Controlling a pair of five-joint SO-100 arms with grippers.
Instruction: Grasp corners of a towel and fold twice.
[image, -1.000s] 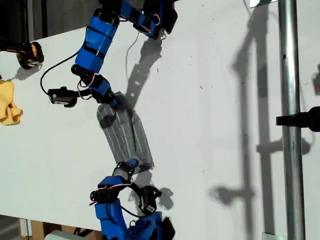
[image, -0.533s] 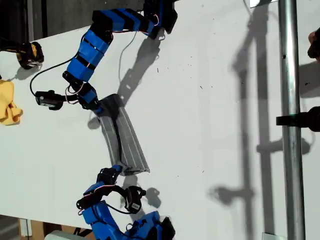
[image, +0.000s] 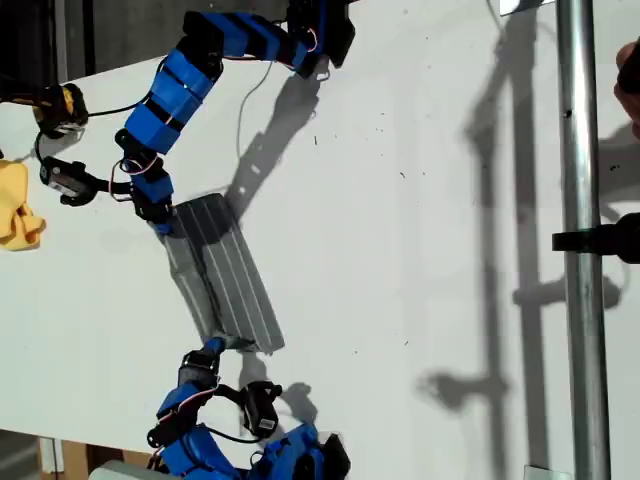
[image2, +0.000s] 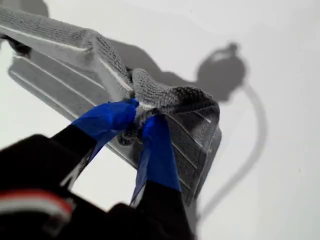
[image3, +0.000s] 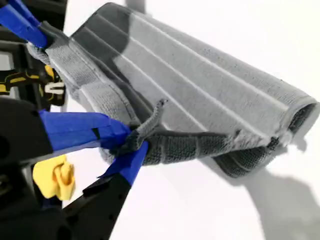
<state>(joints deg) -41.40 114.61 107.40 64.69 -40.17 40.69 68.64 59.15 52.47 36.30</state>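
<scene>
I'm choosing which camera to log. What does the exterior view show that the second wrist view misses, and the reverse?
Only the exterior view shows both arms, the whole white table and a metal pole. Only the second wrist view shows my second gripper pinching a towel corner up close. Both show the grey striped towel and the yellow cloth.

Grey striped towel (image: 218, 270) stretched between two grippers, yellow cloth (image: 17, 205) aside
</scene>
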